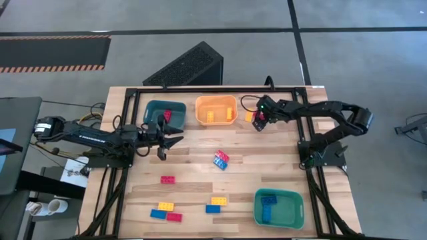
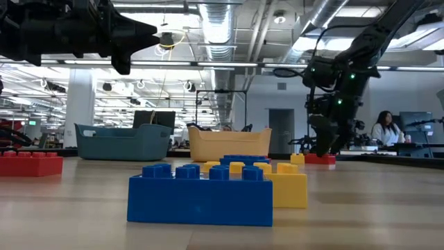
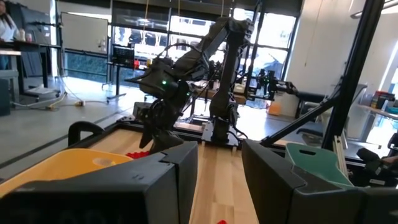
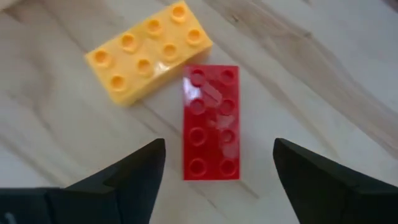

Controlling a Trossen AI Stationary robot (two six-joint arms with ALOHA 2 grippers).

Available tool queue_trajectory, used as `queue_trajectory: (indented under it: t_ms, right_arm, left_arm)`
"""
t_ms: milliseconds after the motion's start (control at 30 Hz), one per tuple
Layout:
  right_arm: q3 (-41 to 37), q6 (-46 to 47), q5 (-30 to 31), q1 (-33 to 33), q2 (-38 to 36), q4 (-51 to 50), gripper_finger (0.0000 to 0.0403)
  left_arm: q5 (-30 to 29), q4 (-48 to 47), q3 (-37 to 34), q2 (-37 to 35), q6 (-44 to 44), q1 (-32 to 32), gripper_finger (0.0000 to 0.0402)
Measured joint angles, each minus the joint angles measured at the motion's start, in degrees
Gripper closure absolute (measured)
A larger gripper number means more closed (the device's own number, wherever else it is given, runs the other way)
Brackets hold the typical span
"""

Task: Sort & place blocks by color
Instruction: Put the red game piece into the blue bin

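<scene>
Red studded plastic brick (image 4: 211, 123) found flat on the wooden table (image 1: 200, 170), one corner touching a yellow studded brick (image 4: 147, 50), just beside the orange plastic bin (image 1: 215, 111). Right gripper (image 4: 217, 163) poised directly above, fingers spread to either side of the red brick, apparently lined up for a pick. Left gripper (image 1: 162, 141) held near the dark teal bin (image 1: 164, 115), fingers parted, carrying nothing. Remaining bricks scattered toward the near edge; sorting judged partly complete.
</scene>
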Motion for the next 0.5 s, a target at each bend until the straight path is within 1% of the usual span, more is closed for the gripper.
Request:
queue_trajectory:
  t_ms: [67,133,233,333,400,500]
  right_arm:
    - [0.0,0.0,-0.5,-1.1,1.1,0.9,0.0070]
    - [0.0,0.0,-0.7,-2.0,2.5,1.4,0.0074]
    - [0.2,0.0,-2.5,-3.1,4.4,1.9,0.0102]
    - [0.3,0.0,-4.1,-3.4,5.6,2.2,0.0152]
    - [0.3,0.0,-4.9,-3.0,5.6,2.2,0.0199]
    - [0.1,0.2,-4.7,-1.4,3.2,0.1,0.0272]
  left_arm:
    - [0.0,-0.2,0.0,0.0,0.0,0.0,0.0288]
    - [0.0,-0.2,0.0,0.0,0.0,0.0,0.0288]
    - [0.0,-0.2,0.0,0.0,0.0,0.0,0.0288]
    - [0.0,-0.2,0.0,0.0,0.0,0.0,0.0288]
    - [0.0,-0.2,0.0,0.0,0.0,0.0,0.0288]
    - [0.0,-0.2,0.0,0.0,0.0,0.0,0.0288]
